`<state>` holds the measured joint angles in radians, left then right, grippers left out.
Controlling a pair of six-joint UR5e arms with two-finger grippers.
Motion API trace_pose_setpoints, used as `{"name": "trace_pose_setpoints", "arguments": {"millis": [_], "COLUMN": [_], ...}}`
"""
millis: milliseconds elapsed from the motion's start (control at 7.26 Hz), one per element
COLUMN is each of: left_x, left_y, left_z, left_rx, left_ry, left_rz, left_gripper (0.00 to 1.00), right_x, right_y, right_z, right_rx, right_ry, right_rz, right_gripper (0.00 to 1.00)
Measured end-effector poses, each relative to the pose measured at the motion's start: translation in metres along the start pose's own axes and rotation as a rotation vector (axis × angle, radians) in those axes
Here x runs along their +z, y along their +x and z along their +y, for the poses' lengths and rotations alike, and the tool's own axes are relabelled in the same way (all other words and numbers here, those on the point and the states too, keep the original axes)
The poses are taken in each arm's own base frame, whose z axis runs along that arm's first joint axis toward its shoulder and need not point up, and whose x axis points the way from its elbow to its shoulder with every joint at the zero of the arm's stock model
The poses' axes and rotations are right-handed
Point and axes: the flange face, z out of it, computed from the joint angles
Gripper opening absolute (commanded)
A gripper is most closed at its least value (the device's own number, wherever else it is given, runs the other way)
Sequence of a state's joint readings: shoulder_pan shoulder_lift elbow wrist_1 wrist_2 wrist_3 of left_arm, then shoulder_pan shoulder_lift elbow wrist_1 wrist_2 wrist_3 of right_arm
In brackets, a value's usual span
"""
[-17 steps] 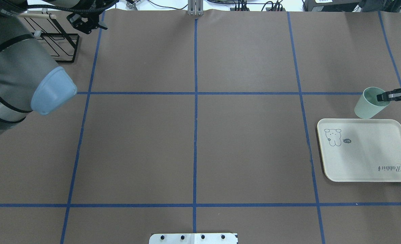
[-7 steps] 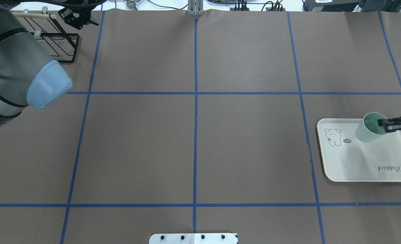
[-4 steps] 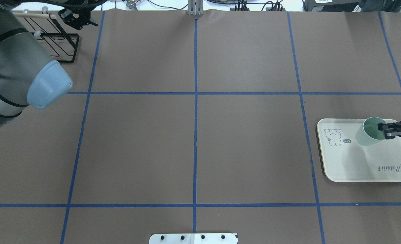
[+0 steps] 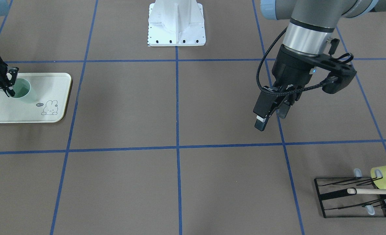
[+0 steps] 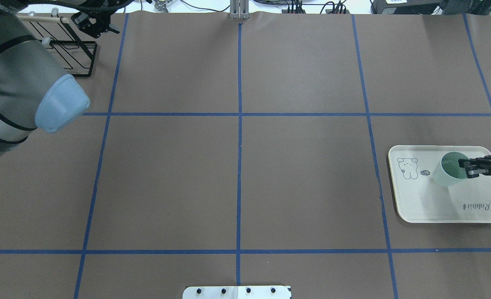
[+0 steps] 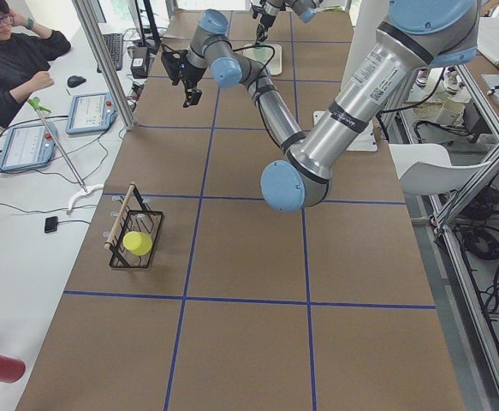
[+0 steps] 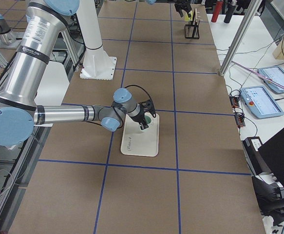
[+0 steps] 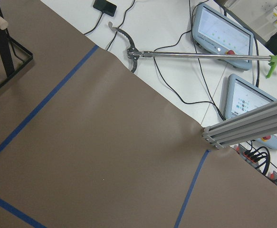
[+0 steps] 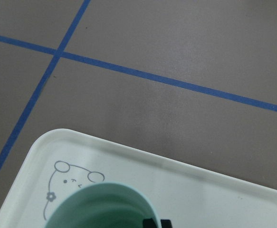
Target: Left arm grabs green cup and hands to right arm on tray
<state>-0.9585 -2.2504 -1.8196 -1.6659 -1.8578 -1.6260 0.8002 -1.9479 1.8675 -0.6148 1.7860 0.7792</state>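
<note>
Fingers [image 5: 471, 172] on the right arm [image 7: 64, 114] pinch the green cup [image 5: 444, 176] rim.

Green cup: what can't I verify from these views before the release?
- Whether the cup sits on the tray or hangs above it: overhead view, its own wall hides the base.
- Cup's lower half: right wrist view, cut off by the bottom edge.
- Right gripper's body: overhead view, cut off by the right edge.
</note>
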Motion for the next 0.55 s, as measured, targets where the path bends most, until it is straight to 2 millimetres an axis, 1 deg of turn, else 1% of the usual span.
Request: {"name": "trace_pose_setpoints", "arguments": {"millis": [138, 275, 413, 551], "left_x": [0.0003, 0.0006, 0.0007, 0.0008], "left_y": [-0.0001, -0.0002, -0.0002, -0.0003], "left_z": [-0.0002, -0.0002, -0.0003, -0.0003], "left_rx": [0.0, 0.0, -0.001, -0.001], "left_ry": [0.0, 0.0, 0.0, 0.0], "left_rz": [-0.001, -0.001, -0.002, -0.002], "left_gripper": [1.0, 1.0, 1.0, 1.0], "right_x": [0.0028, 0.0043, 0.0052, 0.0062], "right_y": [0.0024, 0.0035, 0.004, 0.0043], "right_z": [0.0022, 0.0032, 0.0035, 0.0035], "right_rx": [0.001, 0.002, 0.002, 0.002], "right_ry": [-0.008, -0.011, -0.013, -0.014], "right_rz": [0.003, 0.005, 0.006, 0.007], "right_gripper": [0.0, 0.35, 0.88, 1.0]}}
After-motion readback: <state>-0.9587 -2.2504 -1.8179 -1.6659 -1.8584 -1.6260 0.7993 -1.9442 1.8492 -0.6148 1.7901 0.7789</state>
